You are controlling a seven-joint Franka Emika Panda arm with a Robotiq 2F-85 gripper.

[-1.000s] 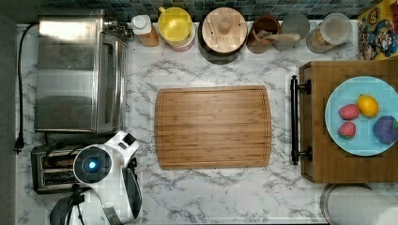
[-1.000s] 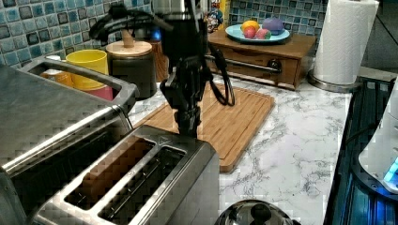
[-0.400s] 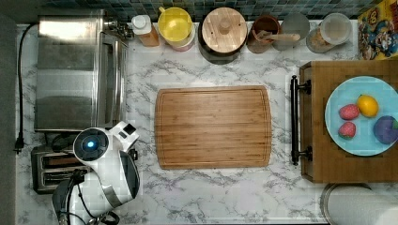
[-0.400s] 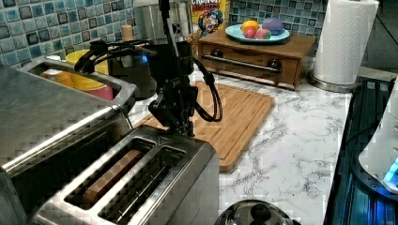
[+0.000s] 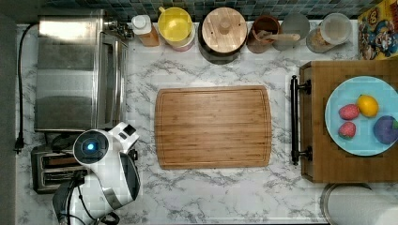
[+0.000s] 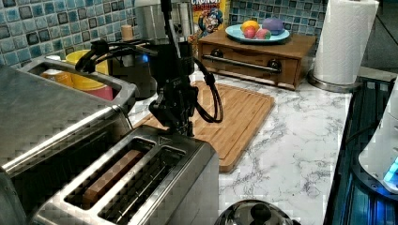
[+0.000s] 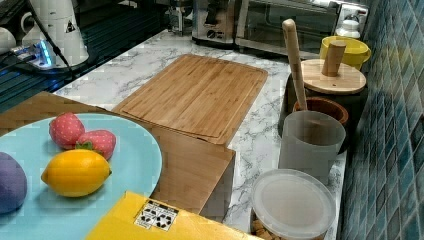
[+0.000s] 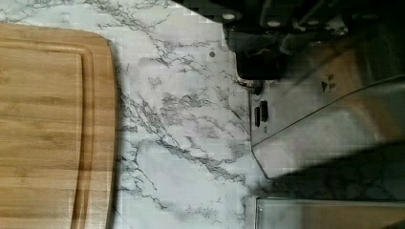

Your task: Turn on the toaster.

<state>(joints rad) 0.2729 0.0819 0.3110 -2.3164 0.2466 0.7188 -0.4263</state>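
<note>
Gripper lowered at the toaster's lever end

The toaster [image 6: 136, 183] sits at the counter's corner, just beside the larger steel oven [image 5: 77, 70], with something brown in one slot. The gripper [image 6: 177, 123] hangs at its far end in the left view — it has pressed the lever down — but I cannot tell whether the fingers are apart or together. Beyond lie a wooden cutting board [image 5: 213, 126] on the white marble counter [image 5: 211, 197], canisters along a blue-tiled wall, and a plate of fruit [image 5: 361, 115] on a wooden box.
</note>
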